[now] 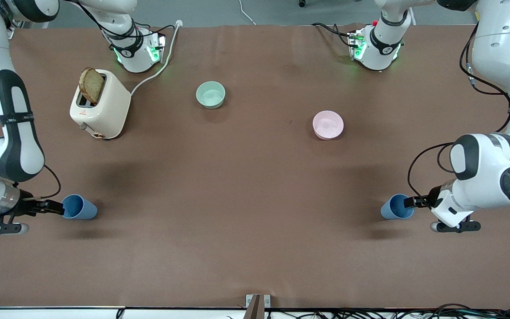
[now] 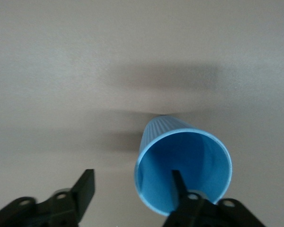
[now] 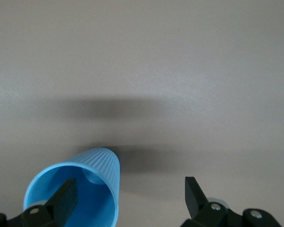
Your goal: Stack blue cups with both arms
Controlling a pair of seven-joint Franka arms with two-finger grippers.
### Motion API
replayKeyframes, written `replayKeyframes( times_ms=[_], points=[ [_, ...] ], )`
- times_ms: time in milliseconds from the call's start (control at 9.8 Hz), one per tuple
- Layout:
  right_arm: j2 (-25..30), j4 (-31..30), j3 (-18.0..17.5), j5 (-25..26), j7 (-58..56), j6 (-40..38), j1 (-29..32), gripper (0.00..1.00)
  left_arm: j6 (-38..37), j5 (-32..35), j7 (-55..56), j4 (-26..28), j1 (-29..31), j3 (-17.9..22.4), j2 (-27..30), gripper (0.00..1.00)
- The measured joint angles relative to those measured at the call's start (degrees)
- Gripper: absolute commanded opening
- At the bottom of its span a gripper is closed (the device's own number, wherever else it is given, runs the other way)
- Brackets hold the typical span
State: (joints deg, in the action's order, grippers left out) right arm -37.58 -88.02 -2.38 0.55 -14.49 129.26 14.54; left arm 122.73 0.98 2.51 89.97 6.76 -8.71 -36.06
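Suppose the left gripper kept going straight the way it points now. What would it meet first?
The left gripper is open, with one finger already inside the mouth of its blue cup. Going on, that finger would likely meet the cup's inner wall or bottom first; depth is unclear.

Toaster [image 1: 100,104] at the right arm's end of the table, near that arm's base; bread slice [image 1: 91,85] standing in its slot. One bowl [image 1: 210,94] mid-table; second bowl [image 1: 328,124] toward the left arm's end, slightly nearer the front camera.

Both cups lie well nearer the camera than the bowls: one cup [image 1: 79,207] at the right arm's end, the other cup [image 1: 396,207] at the left arm's end. Each appears upright, with one finger of the adjacent gripper inside its mouth: right gripper [image 3: 128,201], left gripper [image 2: 132,191].
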Motion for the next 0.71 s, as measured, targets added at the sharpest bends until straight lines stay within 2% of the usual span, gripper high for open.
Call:
replayKeyframes(
  times_ms=[102,204,306,408,510,714],
  points=[
    [-0.34,-0.97,-0.09,0.00,-0.07,1.24,-0.05,1.00,2.23,0.00,0.03,0.84,-0.30,-0.02,-0.50,0.43],
    [-0.36,-1.61,-0.17,0.00,-0.14,1.72,-0.07,0.93,4.45,0.00,0.04,1.87,-0.46,-0.02,-0.86,0.32],
    [-0.41,-1.77,-0.25,0.00,-0.23,1.89,-0.09,0.80,5.75,0.00,0.12,2.57,-0.47,-0.02,-1.20,0.16],
    [-0.51,-2.04,-0.29,0.00,-0.25,2.32,-0.11,0.56,6.10,0.00,0.37,3.05,-0.45,-0.01,-1.33,0.04],
    [-0.69,-2.63,-0.35,0.00,-0.33,2.93,-0.16,0.33,6.14,0.00,0.66,3.51,-0.45,-0.02,-1.33,0.00],
    [-0.96,-3.43,-0.52,-0.02,-0.34,3.17,-0.26,0.01,6.44,-0.01,0.85,3.68,-0.46,-0.04,-1.19,0.00]
  ],
)
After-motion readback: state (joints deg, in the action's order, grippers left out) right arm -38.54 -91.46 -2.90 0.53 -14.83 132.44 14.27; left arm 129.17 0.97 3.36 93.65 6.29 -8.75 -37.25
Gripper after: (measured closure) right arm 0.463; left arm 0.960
